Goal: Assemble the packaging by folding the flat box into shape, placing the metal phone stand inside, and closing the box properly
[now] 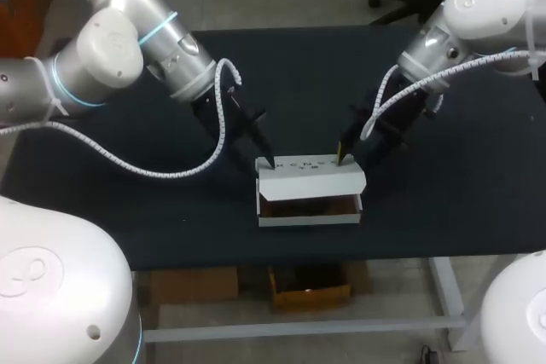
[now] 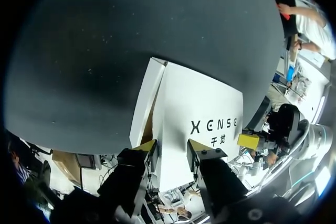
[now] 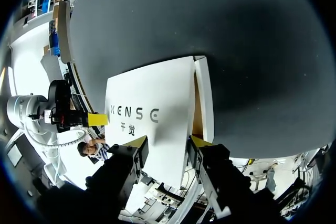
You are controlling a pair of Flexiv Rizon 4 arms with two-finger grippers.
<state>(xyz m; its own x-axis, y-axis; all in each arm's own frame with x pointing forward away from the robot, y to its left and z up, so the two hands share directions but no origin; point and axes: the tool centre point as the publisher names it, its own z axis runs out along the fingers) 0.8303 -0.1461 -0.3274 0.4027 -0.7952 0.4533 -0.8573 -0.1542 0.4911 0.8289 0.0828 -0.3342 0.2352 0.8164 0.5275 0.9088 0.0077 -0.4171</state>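
A white printed box [image 1: 310, 185] stands mid-table, its lid [image 1: 311, 178] lowered over the body with a gap at the front that shows a dark brown inside. I cannot make out the phone stand in there. My left gripper [image 1: 270, 162] is at the lid's back left corner, and my right gripper [image 1: 341, 158] at its back right corner. In the left wrist view, the left gripper [image 2: 172, 148] is open, one tip on the lid [image 2: 194, 114] and one at its side edge. My right gripper [image 3: 168, 142] stands open in the same way on the lid [image 3: 152, 108].
The black table top [image 1: 461, 176] spreads out on all sides of the box. The table's front edge [image 1: 341, 263] runs a short way in front of the box.
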